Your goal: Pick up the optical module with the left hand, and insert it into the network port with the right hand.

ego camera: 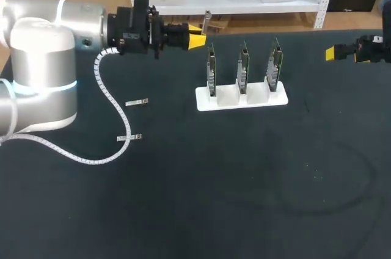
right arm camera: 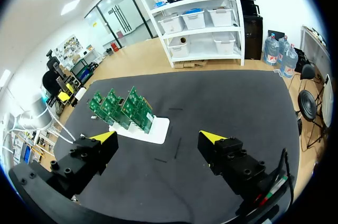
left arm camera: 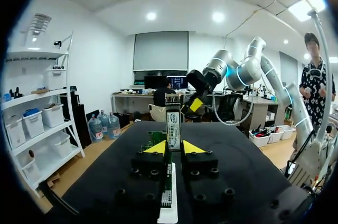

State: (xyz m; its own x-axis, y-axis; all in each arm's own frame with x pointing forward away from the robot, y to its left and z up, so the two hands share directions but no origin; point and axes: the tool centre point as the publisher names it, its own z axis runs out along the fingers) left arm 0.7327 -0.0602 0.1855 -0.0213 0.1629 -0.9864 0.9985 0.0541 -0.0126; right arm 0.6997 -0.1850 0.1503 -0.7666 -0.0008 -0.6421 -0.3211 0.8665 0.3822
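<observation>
Optical module (left arm camera: 173, 129): it stands upright between the two yellow tips of the left gripper (left arm camera: 173, 147). Its upper part rises above the tips and its lower end is held between them.

Left gripper: clenched on the module, one yellow tip pressing each side. In the head view it is held above the far left part of the table (ego camera: 244, 198), pointing toward the right side. It is near the left end of the white stand (ego camera: 220, 97) but does not touch it.

Right gripper (right arm camera: 158, 137): released, with the fingers wide apart and nothing between them. In the head view it is at the far right side of the table, well apart from the stand and from the module.

White stand: it lies flat on the dark table between the two grippers, nearer to the left one.

In the stand: three green circuit boards (ego camera: 243, 66), each upright in its own slot, side by side with gaps between them. From the right wrist view they are ahead of the open fingers.

Loose on the table: two small silver pieces (ego camera: 137, 102) of the same kind as the module lie flat, left of the stand, one nearer to the front than the other.

Cable (ego camera: 113, 103): a white coiled cable hangs from the left arm and curves down across the table beside these two pieces.
</observation>
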